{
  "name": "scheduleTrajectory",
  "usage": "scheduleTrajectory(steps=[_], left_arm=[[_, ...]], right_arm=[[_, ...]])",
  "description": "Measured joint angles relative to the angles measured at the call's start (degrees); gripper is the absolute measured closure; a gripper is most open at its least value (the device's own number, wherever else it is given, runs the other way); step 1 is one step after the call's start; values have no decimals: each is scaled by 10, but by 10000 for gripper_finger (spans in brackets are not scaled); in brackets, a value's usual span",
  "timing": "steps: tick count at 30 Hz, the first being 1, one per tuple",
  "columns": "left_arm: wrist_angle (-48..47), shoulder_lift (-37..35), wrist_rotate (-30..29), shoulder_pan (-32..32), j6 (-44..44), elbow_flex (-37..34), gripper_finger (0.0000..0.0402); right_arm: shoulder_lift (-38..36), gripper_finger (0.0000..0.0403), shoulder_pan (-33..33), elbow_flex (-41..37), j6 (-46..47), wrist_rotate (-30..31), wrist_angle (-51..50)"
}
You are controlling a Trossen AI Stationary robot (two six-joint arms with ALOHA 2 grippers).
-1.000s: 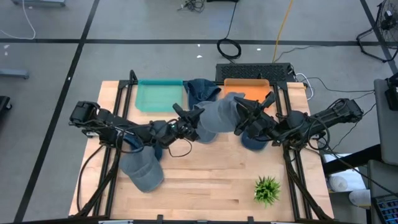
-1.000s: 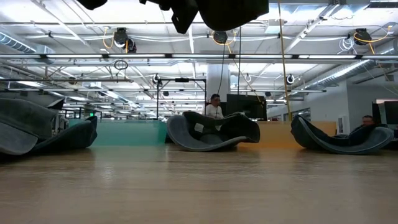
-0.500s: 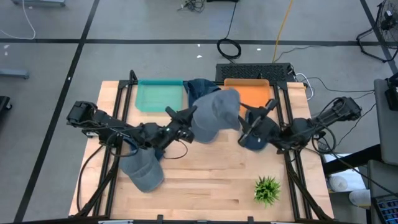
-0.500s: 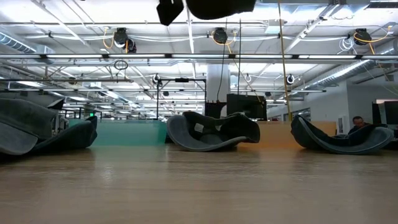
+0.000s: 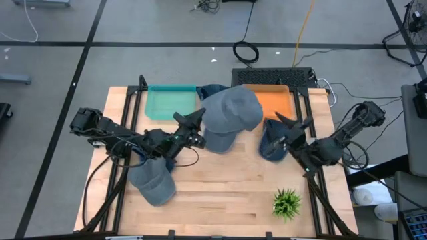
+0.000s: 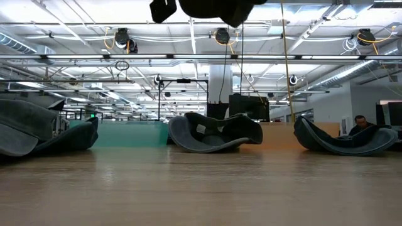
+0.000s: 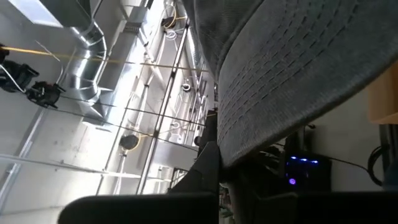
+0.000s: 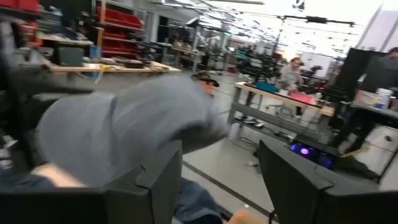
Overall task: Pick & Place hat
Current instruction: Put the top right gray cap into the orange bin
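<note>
Wooden table [image 5: 220, 200] with caps [image 5: 152, 183], plant [image 5: 287, 203]

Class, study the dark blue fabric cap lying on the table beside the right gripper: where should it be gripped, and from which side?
Probably its upturned rim, from above: the dark blue fabric cap lies slumped, ends curling upward, so the open right gripper could pinch that thin edge.
</note>
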Motion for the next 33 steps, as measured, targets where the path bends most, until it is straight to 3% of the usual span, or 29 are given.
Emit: scheduleTrajectory(steps=[8, 19, 25, 33], left_arm=[[-31, 0, 1, -11, 24, 0, 393], [-116, 0, 15, -31, 25, 0, 393], [-210, 0, 10, -50, -12, 0, 393], [-231, 0, -1, -80, -46, 0, 393]], right_arm=[[-5, 186, 44, -62, 126, -9, 1], [-5, 183, 29, -180, 348, -160, 24], [-5, 183, 29, -229, 398, -198, 84], [-5, 190, 29, -272, 421, -198, 156]])
